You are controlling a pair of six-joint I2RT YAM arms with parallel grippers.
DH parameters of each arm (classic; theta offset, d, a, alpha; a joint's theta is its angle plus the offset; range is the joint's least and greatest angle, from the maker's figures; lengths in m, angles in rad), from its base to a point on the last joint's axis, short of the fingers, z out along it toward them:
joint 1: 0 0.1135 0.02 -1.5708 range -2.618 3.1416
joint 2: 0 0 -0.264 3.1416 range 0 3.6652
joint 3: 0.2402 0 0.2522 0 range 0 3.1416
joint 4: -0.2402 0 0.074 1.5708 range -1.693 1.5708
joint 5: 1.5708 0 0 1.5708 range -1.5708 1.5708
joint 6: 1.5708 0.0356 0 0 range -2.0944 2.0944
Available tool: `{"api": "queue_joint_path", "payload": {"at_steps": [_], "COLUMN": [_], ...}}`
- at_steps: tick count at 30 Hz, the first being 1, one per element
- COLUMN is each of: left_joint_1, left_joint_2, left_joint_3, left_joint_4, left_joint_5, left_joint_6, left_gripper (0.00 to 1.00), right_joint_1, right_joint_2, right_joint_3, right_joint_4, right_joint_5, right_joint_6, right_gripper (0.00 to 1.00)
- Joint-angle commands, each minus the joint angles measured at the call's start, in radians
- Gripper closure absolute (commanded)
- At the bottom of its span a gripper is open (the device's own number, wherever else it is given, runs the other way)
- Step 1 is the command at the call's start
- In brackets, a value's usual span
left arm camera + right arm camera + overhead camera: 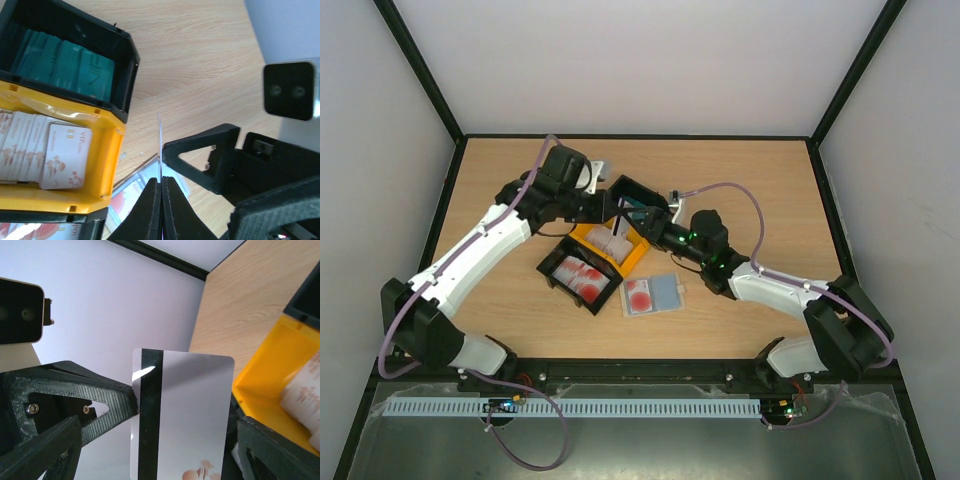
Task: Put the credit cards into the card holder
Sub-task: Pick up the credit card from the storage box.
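Pinching a white-grey plastic card with a dark stripe (200, 385) by one edge, the left end effector (161, 182) is clenched and holds the card upright. The right end effector (186, 415) is released, its jaws standing wide on both sides of this card. Both hang above the joined black and yellow plastic trays (638, 258). The open beige fold-over card holder (668, 292) lies flat on the wooden desk (770, 190), toward the arm bases from the end effectors, its long axis about left to right. A white card with red blotches (639, 294) lies on its left half. I judge the right arm is nearer, but the left one carries the card.
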Motion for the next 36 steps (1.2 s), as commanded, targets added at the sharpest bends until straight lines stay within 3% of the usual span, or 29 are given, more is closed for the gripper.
{"api": "queue_joint_path", "payload": {"at_steps": [1, 8, 14, 27, 34, 36], "left_joint_1": [0.02, 0.034, 0.049, 0.076, 0.086, 0.087], "left_joint_2": [-0.05, -0.075, -0.095, -0.107, -0.112, -0.118], "left_joint_3": [0.034, 0.032, 0.034, 0.009, -0.009, -0.01], "left_joint_4": [0.011, 0.024, 0.036, 0.05, 0.071, 0.07], "left_joint_5": [0.097, 0.128, 0.148, 0.169, 0.207, 0.205], "left_joint_6": [-0.047, -0.074, -0.099, -0.12, -0.134, -0.136], "left_gripper": [0.98, 0.98, 0.97, 0.98, 0.98, 0.96], "right_joint_1": [-0.007, -0.008, -0.007, -0.007, -0.008, -0.01], "right_joint_2": [0.017, 0.023, 0.058, 0.051, 0.019, 0.005], "right_joint_3": [0.0, -0.021, -0.037, -0.077, -0.061, -0.063], "right_joint_4": [0.13, 0.219, 0.377, 0.527, 0.461, 0.434], "right_joint_5": [-0.041, -0.071, -0.127, -0.123, -0.109, -0.096], "right_joint_6": [0.104, 0.167, 0.244, 0.321, 0.292, 0.281], "right_gripper": [0.17, 0.23, 0.42, 0.71, 0.95, 0.98]}}
